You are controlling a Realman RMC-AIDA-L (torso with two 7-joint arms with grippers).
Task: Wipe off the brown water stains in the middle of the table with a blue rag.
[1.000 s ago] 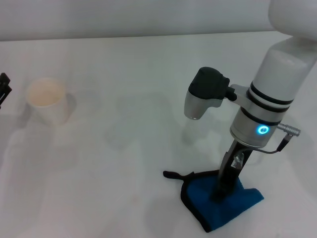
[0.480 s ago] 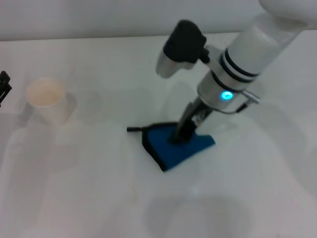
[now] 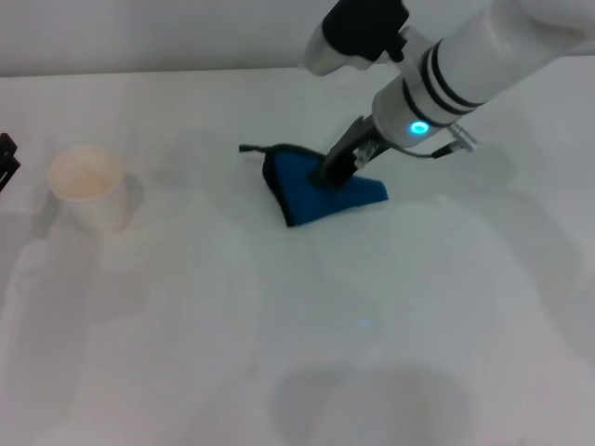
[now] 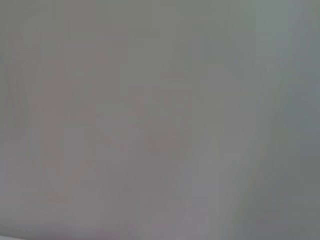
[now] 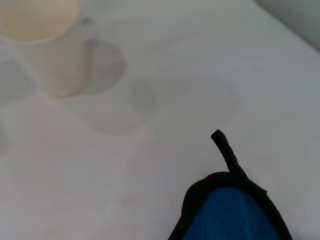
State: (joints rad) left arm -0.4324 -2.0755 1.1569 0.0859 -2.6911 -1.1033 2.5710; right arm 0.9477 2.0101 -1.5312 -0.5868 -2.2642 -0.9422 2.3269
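The blue rag with black trim lies on the white table, toward the far side and a little right of centre. Its black loop points left. My right gripper comes down from the upper right and is shut on the rag's right part, pressing it onto the tabletop. The right wrist view shows the rag's rounded corner and its loop. I cannot make out the brown water stains; only faint grey patches mark the table. My left gripper sits at the far left edge.
A white paper cup stands upright at the left; the right wrist view shows the cup beyond the rag. The left wrist view holds only blank pale surface.
My right gripper has dragged the blue rag from the near right side of the table away from me and leftward, to the far middle. The cup and left arm have not moved.
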